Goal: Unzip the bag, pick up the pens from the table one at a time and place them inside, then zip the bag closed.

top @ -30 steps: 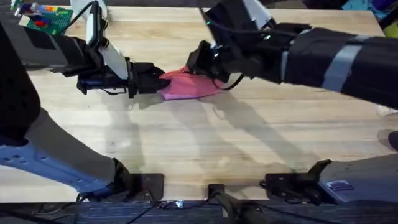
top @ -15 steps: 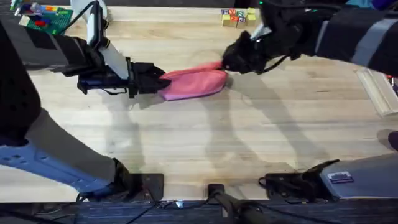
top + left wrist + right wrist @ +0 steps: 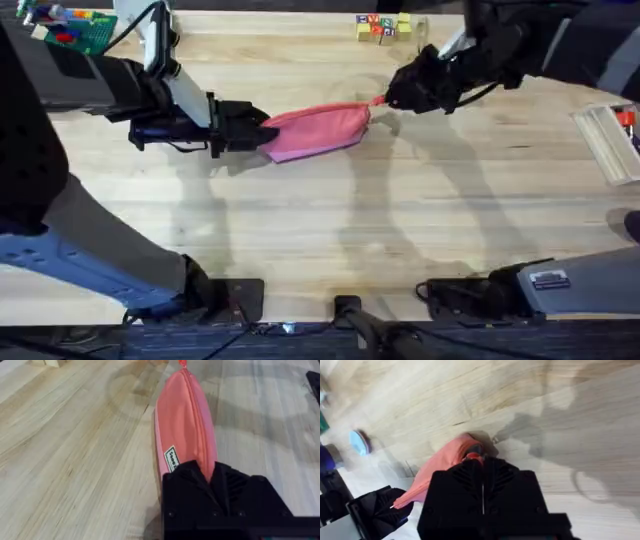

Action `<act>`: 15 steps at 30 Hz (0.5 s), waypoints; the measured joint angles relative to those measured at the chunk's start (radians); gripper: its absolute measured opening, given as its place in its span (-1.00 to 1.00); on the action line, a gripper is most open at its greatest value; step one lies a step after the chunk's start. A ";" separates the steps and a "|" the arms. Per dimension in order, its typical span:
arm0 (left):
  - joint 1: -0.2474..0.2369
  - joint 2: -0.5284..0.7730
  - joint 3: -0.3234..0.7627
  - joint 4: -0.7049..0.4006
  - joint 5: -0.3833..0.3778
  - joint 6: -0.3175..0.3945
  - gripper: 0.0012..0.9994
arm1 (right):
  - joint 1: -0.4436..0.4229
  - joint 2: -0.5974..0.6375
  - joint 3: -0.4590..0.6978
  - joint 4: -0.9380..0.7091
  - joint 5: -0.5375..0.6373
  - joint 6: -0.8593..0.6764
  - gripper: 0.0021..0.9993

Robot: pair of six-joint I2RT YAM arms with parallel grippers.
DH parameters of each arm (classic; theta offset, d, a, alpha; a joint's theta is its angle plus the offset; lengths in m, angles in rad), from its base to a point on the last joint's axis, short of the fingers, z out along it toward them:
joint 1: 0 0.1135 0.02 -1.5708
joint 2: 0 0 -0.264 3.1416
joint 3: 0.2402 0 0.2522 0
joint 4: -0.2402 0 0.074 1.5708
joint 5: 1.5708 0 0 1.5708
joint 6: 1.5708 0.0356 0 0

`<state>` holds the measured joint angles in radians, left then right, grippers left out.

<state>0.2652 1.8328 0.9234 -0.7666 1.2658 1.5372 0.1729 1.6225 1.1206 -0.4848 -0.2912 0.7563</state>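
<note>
Drawn toward 2 o'clock, the right tool (image 3: 388,100) pinches the zipper pull; the bag (image 3: 318,130), mid-table (image 3: 300,230), is clamped by the left tool (image 3: 262,131). Steady tension is advised.

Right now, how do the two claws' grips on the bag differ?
The left claw clamps the bag's fabric end; the right claw pinches the small zipper pull at the opposite end. The left reaches in level from the side, the right steeply down from the right. Both are shut.

Bright, even overhead light, soft arm shadows across the table (image 3: 300,230), blurred right-wrist view.
</note>
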 joint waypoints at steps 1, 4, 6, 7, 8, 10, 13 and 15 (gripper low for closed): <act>-0.002 0.000 0.000 0.000 0.001 0.000 -0.92 | -0.008 0.000 0.000 -0.002 -0.006 -0.005 -0.94; -0.003 0.000 0.000 0.000 0.002 0.000 -0.92 | -0.024 0.000 -0.001 -0.010 -0.018 -0.026 -0.94; -0.003 0.000 0.000 0.000 0.002 0.000 -0.92 | -0.028 0.000 -0.002 -0.024 -0.017 -0.037 -0.94; -0.003 0.000 0.000 0.000 0.002 0.000 -0.92 | -0.028 0.000 -0.004 -0.032 -0.014 -0.042 -0.94; -0.003 0.000 0.000 0.000 0.002 0.000 -0.92 | -0.028 0.000 -0.007 -0.036 -0.011 -0.047 -0.94; -0.003 0.000 0.000 0.000 0.002 0.000 -0.92 | -0.028 0.006 -0.021 -0.030 -0.005 -0.051 -0.94; -0.003 0.000 0.000 -0.003 0.002 0.000 -0.92 | -0.029 0.041 -0.045 -0.013 0.002 -0.055 -0.94; -0.003 0.000 0.000 -0.003 0.002 0.000 -0.92 | -0.030 0.071 -0.058 -0.009 0.008 -0.055 -0.94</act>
<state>0.2623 1.8328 0.9234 -0.7700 1.2682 1.5372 0.1424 1.6934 1.0631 -0.4942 -0.2833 0.7009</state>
